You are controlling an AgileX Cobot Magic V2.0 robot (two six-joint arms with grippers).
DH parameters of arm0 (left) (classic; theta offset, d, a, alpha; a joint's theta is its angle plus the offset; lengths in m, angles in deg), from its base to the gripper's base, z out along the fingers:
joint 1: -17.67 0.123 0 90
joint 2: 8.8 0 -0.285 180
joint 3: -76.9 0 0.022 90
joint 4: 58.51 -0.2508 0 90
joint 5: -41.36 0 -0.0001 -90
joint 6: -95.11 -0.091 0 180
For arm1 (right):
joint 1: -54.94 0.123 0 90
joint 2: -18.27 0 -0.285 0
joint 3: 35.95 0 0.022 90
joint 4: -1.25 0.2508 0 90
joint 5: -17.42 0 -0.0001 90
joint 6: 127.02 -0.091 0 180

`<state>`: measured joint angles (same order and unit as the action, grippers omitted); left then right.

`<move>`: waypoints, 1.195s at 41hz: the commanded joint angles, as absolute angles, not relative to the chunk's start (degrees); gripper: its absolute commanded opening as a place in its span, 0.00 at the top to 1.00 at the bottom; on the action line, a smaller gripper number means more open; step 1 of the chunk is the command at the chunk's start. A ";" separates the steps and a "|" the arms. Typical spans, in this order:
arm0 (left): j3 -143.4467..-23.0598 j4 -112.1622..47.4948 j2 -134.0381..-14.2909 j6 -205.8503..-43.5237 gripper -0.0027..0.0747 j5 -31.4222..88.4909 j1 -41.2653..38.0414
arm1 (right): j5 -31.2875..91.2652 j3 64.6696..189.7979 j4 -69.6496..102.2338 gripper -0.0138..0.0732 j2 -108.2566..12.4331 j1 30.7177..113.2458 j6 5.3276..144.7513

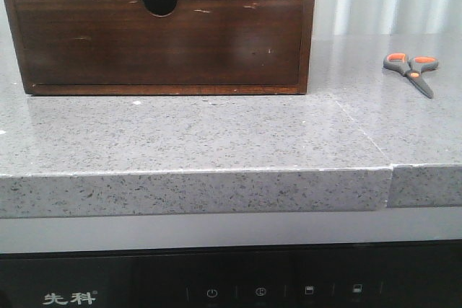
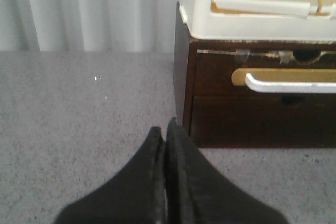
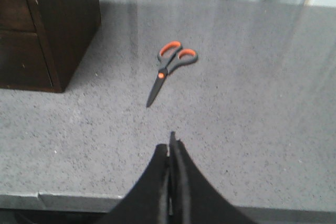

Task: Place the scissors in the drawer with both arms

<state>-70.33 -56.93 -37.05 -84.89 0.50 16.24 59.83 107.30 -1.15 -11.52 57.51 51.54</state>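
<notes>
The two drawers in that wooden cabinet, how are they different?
The upper drawer carries a white panel in a cream frame; the lower drawer is plain dark wood with a half-round notch at its top edge. In the front view the upper is mostly cropped, the lower fully visible. Both are dark brown and closed.

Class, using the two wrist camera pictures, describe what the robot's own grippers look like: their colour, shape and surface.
Both the left gripper and the right gripper are matte black. Each has two flat fingers that are broad at the base and taper to a narrow, pointed tip, like a wedge. No cables, markings or labels show on them, and the arms themselves are out of view.
</notes>
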 commanded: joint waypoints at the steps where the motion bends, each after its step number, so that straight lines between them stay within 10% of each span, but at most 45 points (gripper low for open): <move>1: -70.72 -56.38 -38.91 -84.89 0.99 2.60 15.80 | 56.21 109.25 -3.17 0.92 -14.26 57.45 52.01; 19: -67.02 -56.38 -39.06 -84.89 0.99 2.51 15.80 | 59.12 108.65 -6.34 0.91 -15.86 57.45 52.05; 24: -67.02 -55.35 -39.16 -84.89 0.97 2.42 15.80 | 60.85 108.65 -6.66 0.74 -15.86 57.45 52.98; 34: -67.02 -53.86 -39.63 -84.89 0.41 2.42 15.80 | 61.87 108.65 -6.66 0.14 -15.86 57.45 53.39; 38: -67.02 -53.48 -39.63 -84.89 0.24 2.42 15.80 | 61.87 108.65 -6.66 0.11 -15.86 57.45 53.39; 49: -66.57 -37.02 -39.63 -84.89 0.24 7.98 15.80 | 61.87 108.65 -6.66 0.11 -15.86 57.45 53.39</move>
<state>-65.45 -44.42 -38.75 -84.89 0.82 16.24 65.60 107.20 -5.63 -14.92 57.51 52.98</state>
